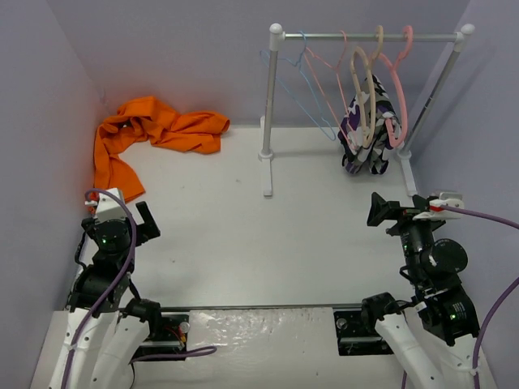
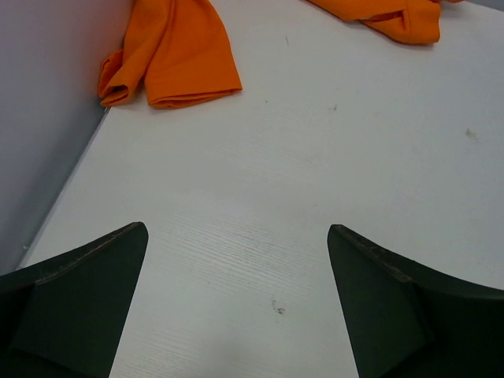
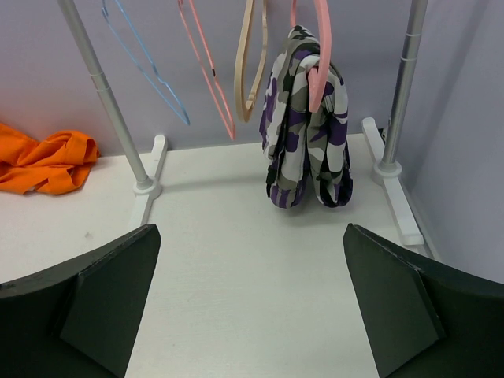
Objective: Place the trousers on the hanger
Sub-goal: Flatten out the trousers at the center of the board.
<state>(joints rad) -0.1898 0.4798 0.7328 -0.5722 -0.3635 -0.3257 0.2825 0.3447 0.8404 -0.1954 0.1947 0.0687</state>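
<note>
Trousers (image 2: 173, 55) lie well ahead of the open left gripper (image 2: 236, 228), whose view lacks the hanger (image 3: 157, 76) seen past the open right gripper (image 3: 252, 228).

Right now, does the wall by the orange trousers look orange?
Top view: the trousers seem to bounce no orange light onto the left wall. Left wrist view: no orange tint on the wall beside them. Right wrist view: soft, even light.

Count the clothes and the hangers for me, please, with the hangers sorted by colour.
Orange trousers: 1
Patterned garment: 1
Light-blue hanger: 1
Pink hangers: 2
Beige hanger: 1
Total: 6
</note>
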